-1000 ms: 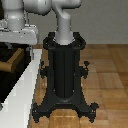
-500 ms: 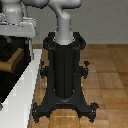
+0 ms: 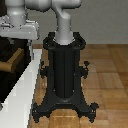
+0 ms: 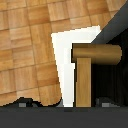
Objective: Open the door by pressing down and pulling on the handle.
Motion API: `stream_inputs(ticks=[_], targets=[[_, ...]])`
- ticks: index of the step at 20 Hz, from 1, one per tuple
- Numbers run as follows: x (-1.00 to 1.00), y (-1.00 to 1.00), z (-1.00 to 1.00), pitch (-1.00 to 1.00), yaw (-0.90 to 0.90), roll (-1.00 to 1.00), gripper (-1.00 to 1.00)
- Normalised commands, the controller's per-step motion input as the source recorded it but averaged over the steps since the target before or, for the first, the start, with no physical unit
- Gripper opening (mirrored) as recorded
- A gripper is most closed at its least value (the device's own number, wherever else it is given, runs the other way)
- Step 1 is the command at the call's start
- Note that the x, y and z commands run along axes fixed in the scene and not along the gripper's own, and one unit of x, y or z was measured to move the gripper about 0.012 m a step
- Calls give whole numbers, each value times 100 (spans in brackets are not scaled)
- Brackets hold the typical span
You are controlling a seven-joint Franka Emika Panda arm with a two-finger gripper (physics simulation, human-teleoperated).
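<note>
The door (image 3: 11, 80) is a dark panel with a white frame edge (image 3: 25, 85) at the exterior view's left. The tan handle (image 3: 12, 63) sticks out of it. My grey hand (image 3: 19, 29) hovers just above the handle, and its fingers are hard to make out there. In the wrist view the handle (image 4: 96, 54) is close, a horizontal lever on a tan stem (image 4: 85, 82) against the dark door (image 4: 116, 30) and white frame (image 4: 65, 60). My gripper (image 4: 64, 102) is open: only its fingertips (image 4: 23, 102) show, wide apart, with the stem between them and not gripped.
The black robot pedestal (image 3: 65, 70) with spreading feet stands on the wooden floor (image 3: 107, 75), right beside the door frame. My white arm (image 3: 62, 20) rises from it and bends over toward the door.
My hand has shifted only slightly above the handle. Neither the door nor the handle has visibly moved.
</note>
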Motion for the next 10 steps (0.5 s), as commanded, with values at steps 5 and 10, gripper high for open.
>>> stream_inputs(ticks=[5, 10], targets=[[0, 0, -60, 0, 0, 0, 100], [0, -80, -60, 0, 0, 0, 100]])
